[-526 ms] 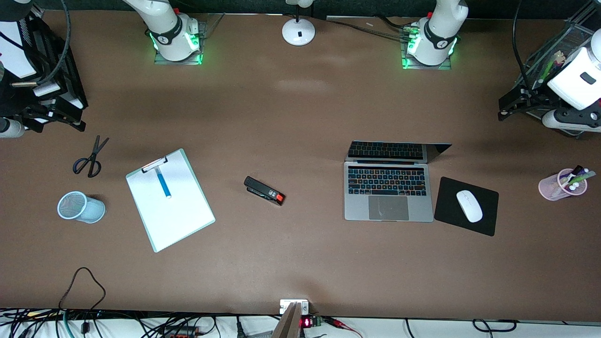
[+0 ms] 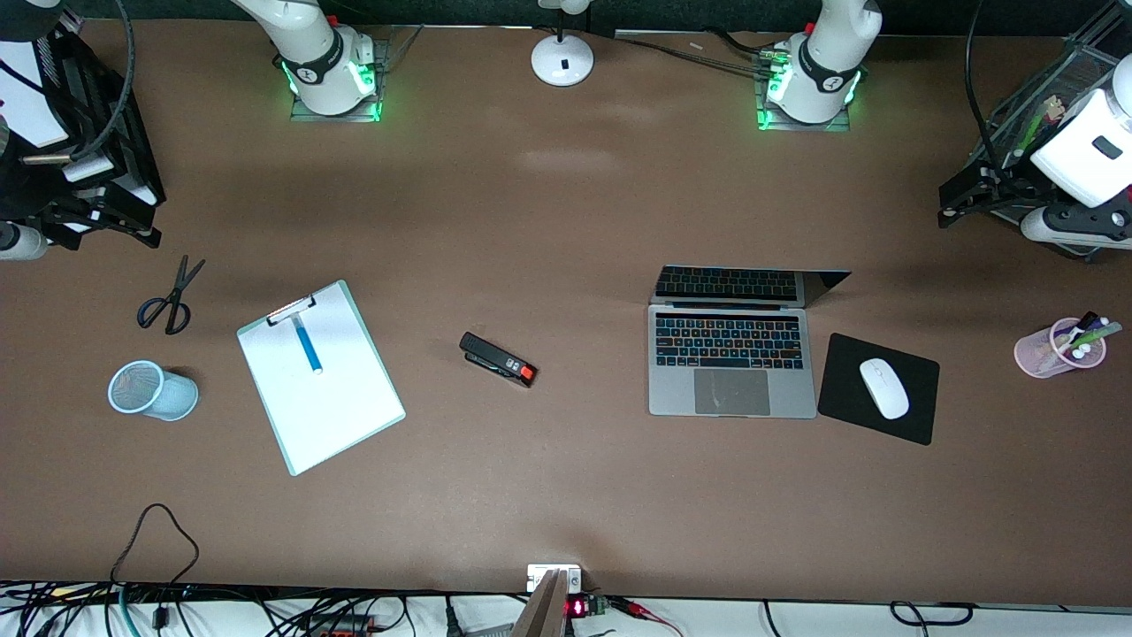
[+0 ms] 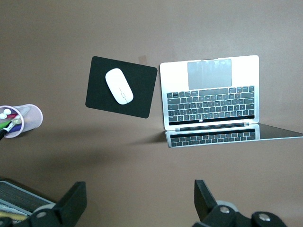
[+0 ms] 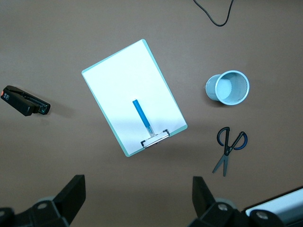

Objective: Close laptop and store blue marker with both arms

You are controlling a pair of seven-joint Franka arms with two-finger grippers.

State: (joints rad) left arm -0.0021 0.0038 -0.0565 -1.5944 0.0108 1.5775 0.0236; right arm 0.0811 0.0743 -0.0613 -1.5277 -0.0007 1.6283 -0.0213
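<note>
The laptop (image 2: 732, 364) lies open toward the left arm's end of the table, with its lid (image 2: 734, 285) raised. It also shows in the left wrist view (image 3: 210, 90). The blue marker (image 2: 308, 345) lies on a white clipboard (image 2: 340, 402) toward the right arm's end. It also shows in the right wrist view (image 4: 142, 116). My left gripper (image 3: 140, 203) is open and empty, high over bare table by the laptop's lid. My right gripper (image 4: 140, 201) is open and empty, high over bare table by the clipboard's clip end.
A blue mesh cup (image 2: 150, 389) and scissors (image 2: 170, 296) lie beside the clipboard. A black stapler (image 2: 498, 359) lies mid-table. A white mouse (image 2: 884, 387) sits on a black mouse pad (image 2: 915, 416) beside the laptop. A pink cup (image 2: 1059, 347) holds markers. A wire tray (image 2: 1026, 115) and a lamp base (image 2: 562, 60) stand near the bases.
</note>
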